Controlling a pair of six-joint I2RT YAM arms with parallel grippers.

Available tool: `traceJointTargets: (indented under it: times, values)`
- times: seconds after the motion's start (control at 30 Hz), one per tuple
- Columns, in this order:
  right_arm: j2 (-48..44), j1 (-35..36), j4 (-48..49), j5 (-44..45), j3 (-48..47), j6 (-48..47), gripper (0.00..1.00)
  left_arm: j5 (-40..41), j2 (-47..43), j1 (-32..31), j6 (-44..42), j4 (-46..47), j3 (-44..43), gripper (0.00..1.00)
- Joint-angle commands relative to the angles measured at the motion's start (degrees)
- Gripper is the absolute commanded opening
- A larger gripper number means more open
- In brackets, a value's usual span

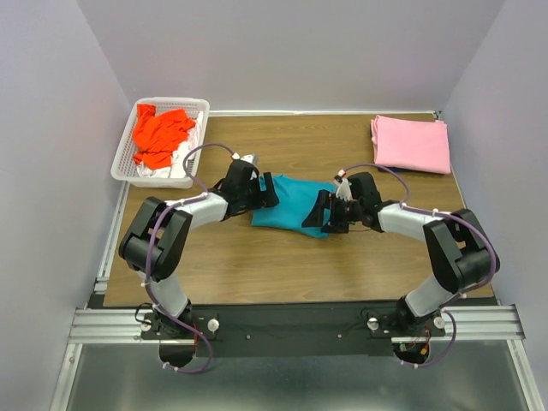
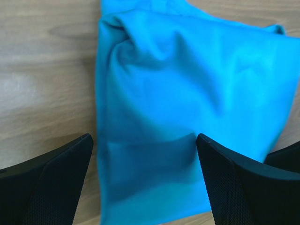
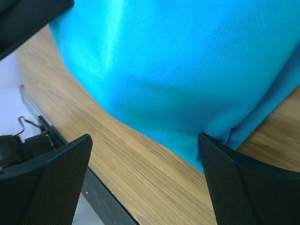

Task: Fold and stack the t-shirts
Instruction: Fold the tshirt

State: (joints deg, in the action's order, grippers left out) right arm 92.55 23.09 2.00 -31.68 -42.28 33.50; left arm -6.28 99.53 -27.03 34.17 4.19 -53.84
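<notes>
The teal t-shirt [image 1: 291, 205] lies folded in a small bundle on the middle of the wooden table. My left gripper [image 1: 267, 193] is open over its left end; in the left wrist view [image 2: 144, 183] the teal cloth [image 2: 187, 79] lies between and below the spread fingers. My right gripper [image 1: 317, 214] is open at the shirt's right front edge; in the right wrist view [image 3: 145, 183] the cloth [image 3: 187, 61] reaches the right finger [image 3: 243, 187]. The pink t-shirt [image 1: 411, 144] lies folded at the back right. The orange-red t-shirt [image 1: 161, 133] lies crumpled on the white one [image 1: 171, 169] in the basket.
The white lattice basket [image 1: 122, 156] stands at the back left corner of the table. Grey walls close in the left, right and back sides. A black rail [image 1: 282, 321] with the arm bases runs along the near edge.
</notes>
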Motion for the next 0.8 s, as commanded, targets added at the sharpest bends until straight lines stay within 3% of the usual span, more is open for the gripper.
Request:
traceJointTargets:
  times: [0.0,0.17,0.33,0.77]
  values:
    - [-2.55,-0.59,-7.18,4.17,1.24,-2.91,1.0,-0.4,-2.84,-0.31,0.63,1.26,1.99,0.98]
    - [-9.22,-0.59,-9.38,0.83,-2.97,-4.92,1.0,1.09,-10.04,-0.75,-0.33,0.48,0.77,0.98]
    - [-13.54,-0.59,-10.53,4.69,-7.54,-5.11,1.0,1.98,-10.94,-0.75,-1.48,-1.2,-2.75,0.98]
    - [11.23,-2.52,-9.74,14.27,-26.79,-3.0,1.0,-0.04,7.96,-0.57,-5.34,-3.48,-20.15,0.98]
